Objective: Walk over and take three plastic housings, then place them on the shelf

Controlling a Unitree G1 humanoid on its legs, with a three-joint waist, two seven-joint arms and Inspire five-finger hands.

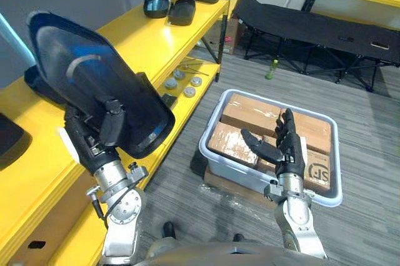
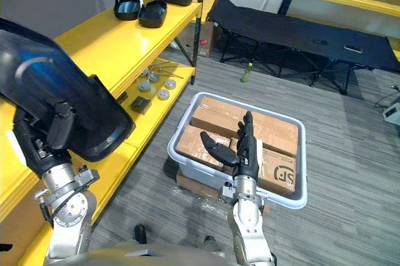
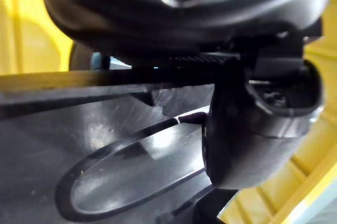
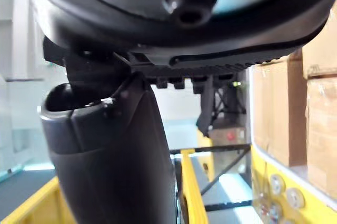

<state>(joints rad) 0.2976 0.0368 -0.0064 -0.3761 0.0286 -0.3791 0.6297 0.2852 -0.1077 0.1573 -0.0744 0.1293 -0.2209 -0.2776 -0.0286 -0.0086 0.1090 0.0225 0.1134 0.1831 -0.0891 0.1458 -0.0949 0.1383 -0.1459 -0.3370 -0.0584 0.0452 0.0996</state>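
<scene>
In the left eye view, the left hand (image 1: 103,130) grips a large black plastic housing (image 1: 87,72) by its lower edge, fingers and thumb curled over the rim. It holds the housing tilted above the near end of the yellow shelf (image 1: 134,38). The housing is a broad, glossy, shield-like shell with rounded corners and a raised oval outline on its face. More dark housings (image 1: 172,7) lie at the far end of the shelf top, and another sits just behind the held one. The step in hand looks like placing. The next move probably calls for lowering the shell flat onto bare yellow board, clear of its neighbour, before the fingers let go.

In the right eye view, the right hand (image 2: 242,150) hangs idle, fingers straight and holding nothing, over a pale plastic tote (image 2: 300,172) packed with taped cardboard boxes (image 2: 215,116). Small metal discs (image 2: 156,85) lie on the lower shelf board.

In the left wrist view, the thumb (image 3: 258,129) presses on the shell's smooth, faintly scuffed surface beside the oval ridge.

In the right wrist view, that arm's own thumb (image 4: 113,155) stands free with nothing against it, and the boxes' matte brown sides show beyond.
</scene>
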